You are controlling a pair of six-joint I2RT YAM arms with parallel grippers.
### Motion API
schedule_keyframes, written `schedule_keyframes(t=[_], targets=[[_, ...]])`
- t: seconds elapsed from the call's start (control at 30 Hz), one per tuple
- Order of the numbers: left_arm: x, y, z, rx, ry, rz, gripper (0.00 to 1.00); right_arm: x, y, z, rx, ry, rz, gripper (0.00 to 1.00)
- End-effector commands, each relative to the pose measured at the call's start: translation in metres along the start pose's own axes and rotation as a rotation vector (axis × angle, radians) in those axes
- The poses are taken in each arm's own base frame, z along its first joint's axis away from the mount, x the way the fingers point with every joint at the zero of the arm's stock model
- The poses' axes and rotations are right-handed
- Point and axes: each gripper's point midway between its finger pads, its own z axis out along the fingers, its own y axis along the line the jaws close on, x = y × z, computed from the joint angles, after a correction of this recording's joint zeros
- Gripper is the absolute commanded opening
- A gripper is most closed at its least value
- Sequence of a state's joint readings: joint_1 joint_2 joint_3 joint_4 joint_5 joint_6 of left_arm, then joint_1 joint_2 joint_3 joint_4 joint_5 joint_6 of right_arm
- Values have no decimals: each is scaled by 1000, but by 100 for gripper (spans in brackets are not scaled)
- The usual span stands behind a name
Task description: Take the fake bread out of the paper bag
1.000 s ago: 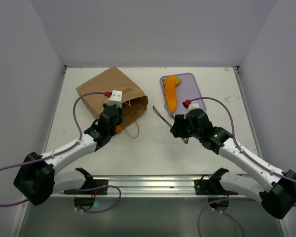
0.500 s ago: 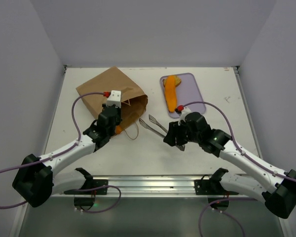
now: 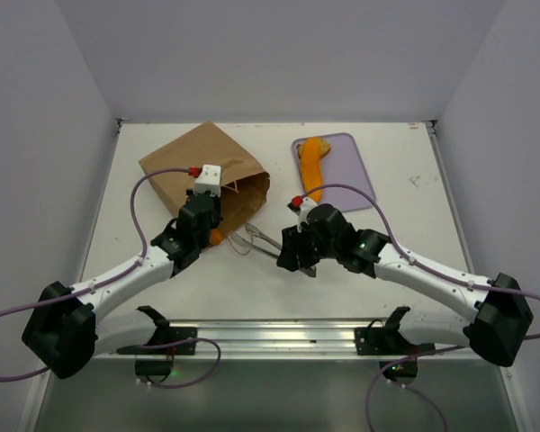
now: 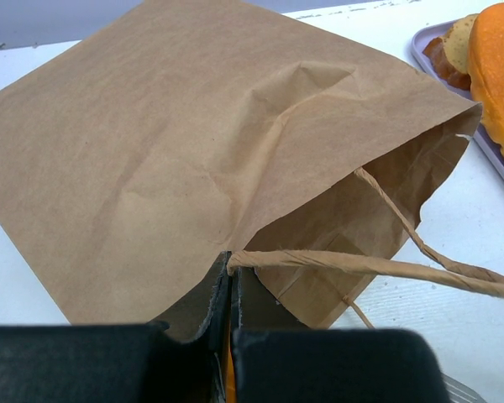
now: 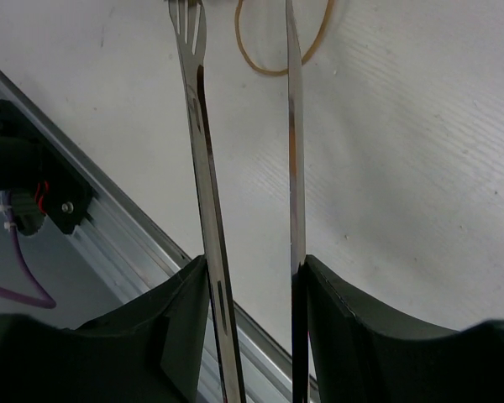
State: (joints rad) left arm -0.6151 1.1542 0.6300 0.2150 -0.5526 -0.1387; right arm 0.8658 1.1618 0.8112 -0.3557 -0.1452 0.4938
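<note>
The brown paper bag [image 3: 202, 169] lies flat at the back left, its mouth facing right. My left gripper [image 3: 214, 232] is shut on the bag's near string handle [image 4: 361, 264] at the mouth edge, and a sliver of orange shows between its fingers [image 4: 229, 378]. A long orange fake bread [image 3: 312, 166] lies on the lavender tray [image 3: 360, 175], with a smaller piece beside it [image 4: 458, 42]. My right gripper [image 3: 292, 256] is shut on thin metal tongs [image 5: 203, 168], whose tips [image 3: 245, 238] point left toward the bag's mouth. The inside of the bag is partly visible.
The bag's other handle loop [image 5: 281, 50] lies on the white table just ahead of the tong tips. A metal rail [image 3: 270, 335] runs along the table's front edge. Grey walls close in the left, right and back.
My right gripper has carried the tongs leftward from beside the tray to near the bag's mouth. The left gripper and bag have not moved.
</note>
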Motion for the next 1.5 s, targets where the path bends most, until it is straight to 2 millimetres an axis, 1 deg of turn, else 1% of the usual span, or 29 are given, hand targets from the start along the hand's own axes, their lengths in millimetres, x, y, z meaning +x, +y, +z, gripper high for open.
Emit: schedule_keyframes(t=[0.0,0.03,0.07,0.1,0.2,0.3,0.47,0.5,0.57,0.7,0.73,0.8,0.87,0.97,1.23,1.33,1.47], targets=[[-13,1,-3,6,-37,-41,0,-51,29,2,-68,-135,-32,50],[-11,1,-3,9,-33,-37,0,-53,30,5,-72,-133,-37,50],[-10,1,-3,8,-29,-35,0,-51,30,12,-69,-113,-45,50],[-10,1,-3,10,-28,-36,0,-57,35,13,-80,-115,-52,50],[-10,1,-3,9,-25,-34,0,-59,43,25,-105,-90,-66,50],[-10,0,-4,12,-25,-32,0,-60,48,36,-108,-72,-77,51],[-12,2,-6,11,-30,-39,0,-64,55,51,-129,-56,-86,51],[-11,1,-6,13,-29,-38,0,-67,57,53,-133,-60,-85,51],[-12,1,-6,13,-30,-42,0,-64,55,61,-128,-40,-78,51],[-12,1,-6,15,-32,-42,0,-67,59,74,-143,-30,-75,52],[-11,1,-6,16,-30,-41,0,-65,57,79,-136,-20,-71,53],[-12,1,-6,16,-33,-45,0,-68,58,83,-133,-23,-74,53],[-11,1,-7,18,-31,-44,0,-65,54,89,-121,-11,-74,54],[-13,1,-8,18,-35,-43,0,-64,54,97,-125,1,-75,54],[-12,2,-8,17,-37,-44,0,-63,51,112,-117,13,-69,54],[-12,2,-8,17,-37,-44,0,-60,51,117,-121,25,-63,54],[-13,2,-8,15,-39,-46,0,-54,49,122,-126,42,-55,51]])
